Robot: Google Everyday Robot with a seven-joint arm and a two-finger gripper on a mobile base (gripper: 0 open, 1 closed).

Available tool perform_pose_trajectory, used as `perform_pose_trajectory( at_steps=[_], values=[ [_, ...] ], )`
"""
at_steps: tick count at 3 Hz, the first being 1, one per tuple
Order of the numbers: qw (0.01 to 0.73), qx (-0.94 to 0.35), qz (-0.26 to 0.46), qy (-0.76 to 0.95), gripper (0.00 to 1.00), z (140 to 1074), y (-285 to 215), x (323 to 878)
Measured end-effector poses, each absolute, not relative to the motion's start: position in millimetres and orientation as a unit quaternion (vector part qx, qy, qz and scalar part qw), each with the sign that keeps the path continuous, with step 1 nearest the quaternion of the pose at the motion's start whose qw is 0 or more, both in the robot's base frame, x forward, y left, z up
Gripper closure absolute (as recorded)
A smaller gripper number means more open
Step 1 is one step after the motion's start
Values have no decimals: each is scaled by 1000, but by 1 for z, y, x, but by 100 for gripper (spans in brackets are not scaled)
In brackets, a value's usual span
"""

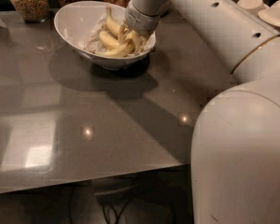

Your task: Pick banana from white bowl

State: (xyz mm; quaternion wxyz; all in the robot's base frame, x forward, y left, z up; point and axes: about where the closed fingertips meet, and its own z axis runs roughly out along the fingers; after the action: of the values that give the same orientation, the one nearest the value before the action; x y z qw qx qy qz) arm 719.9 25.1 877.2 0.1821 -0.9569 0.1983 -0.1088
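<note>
Inside the white bowl (71, 20), gripper (132, 37) amid bananas (108, 40), jaws' spread impossible to tell.

The grey table (84, 125) is smooth and glossy, with pale square reflections toward its left side and two small light spots near the middle. The white bowl (67, 24) stands on it near the far edge and throws a dark shadow on the top, in front and to the right. Jars (30, 1) stand in a row along the far edge behind the bowl. Small dishes (251, 3) sit at the far right; whether they are on this top cannot be told. The gripper (133, 35) is down inside the bowl, among the bananas (109, 40), off the table.
</note>
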Motion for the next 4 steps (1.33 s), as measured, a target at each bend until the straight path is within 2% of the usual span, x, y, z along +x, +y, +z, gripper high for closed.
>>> perform_pose_trajectory(
  at_steps=[1,2,4],
  values=[
    [181,-955,-118,202,86,883,23,719],
    [186,-950,-132,213,100,894,17,719],
    [235,-927,-147,251,100,927,-7,710]
  ],
)
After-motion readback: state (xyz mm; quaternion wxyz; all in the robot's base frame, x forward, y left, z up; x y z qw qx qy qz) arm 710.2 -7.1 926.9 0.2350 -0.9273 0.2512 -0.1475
